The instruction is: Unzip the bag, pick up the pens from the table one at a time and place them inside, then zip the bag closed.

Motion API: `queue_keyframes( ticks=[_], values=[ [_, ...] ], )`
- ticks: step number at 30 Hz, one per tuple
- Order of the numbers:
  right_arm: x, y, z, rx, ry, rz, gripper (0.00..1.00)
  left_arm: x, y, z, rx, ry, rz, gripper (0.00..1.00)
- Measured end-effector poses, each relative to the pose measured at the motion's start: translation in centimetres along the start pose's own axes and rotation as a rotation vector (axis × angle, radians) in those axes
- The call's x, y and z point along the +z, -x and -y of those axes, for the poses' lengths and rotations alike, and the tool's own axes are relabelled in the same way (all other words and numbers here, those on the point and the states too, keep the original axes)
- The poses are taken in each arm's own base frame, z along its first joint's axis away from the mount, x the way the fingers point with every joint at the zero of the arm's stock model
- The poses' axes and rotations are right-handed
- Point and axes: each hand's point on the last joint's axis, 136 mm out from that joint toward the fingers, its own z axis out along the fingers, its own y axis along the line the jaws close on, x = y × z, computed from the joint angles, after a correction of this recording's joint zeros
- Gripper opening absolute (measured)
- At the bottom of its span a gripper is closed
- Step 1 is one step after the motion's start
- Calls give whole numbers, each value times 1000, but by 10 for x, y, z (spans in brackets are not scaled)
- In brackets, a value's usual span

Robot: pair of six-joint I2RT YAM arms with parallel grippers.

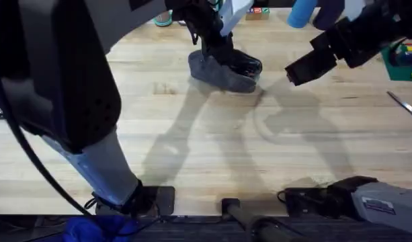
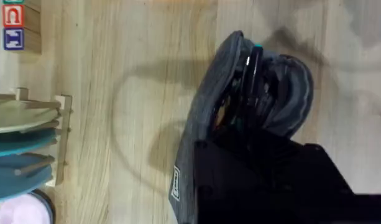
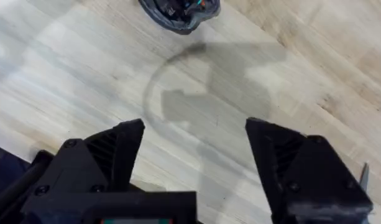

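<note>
Wide apart and empty, my right jaws hang over bare desk, well clear of the bag. My left jaws sit at the bag's open mouth; whether they pinch fabric I cannot tell. Soft grey-blue cloth, limp and light, will likely buckle, so I'd hold one end beside the zipper. Dark pens, one teal-tipped, lie inside.
</note>
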Motion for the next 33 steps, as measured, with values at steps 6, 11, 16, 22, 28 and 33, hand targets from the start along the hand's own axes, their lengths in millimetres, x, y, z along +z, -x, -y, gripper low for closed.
queue_keyframes(
  ticks=[6, 11, 16, 22, 28, 33],
  values=[
    [0, 0, 0, 0, 0, 0, 995, 2, -4, -2, 2, 5, -20, 41],
    [0, 0, 0, 0, 0, 0, 996, 2, -5, -2, 2, 6, -22, 41],
    [0, 0, 0, 0, 0, 0, 996, 2, -5, -2, 2, 7, -23, 41],
    [0, 0, 0, 0, 0, 0, 996, 2, -5, -2, 2, 7, -24, 47],
    [0, 0, 0, 0, 0, 0, 996, 2, -5, -2, 8, 7, -24, 534],
    [0, 0, 0, 0, 0, 0, 996, 3, -5, -2, 9, 7, -23, 990]
  ],
)
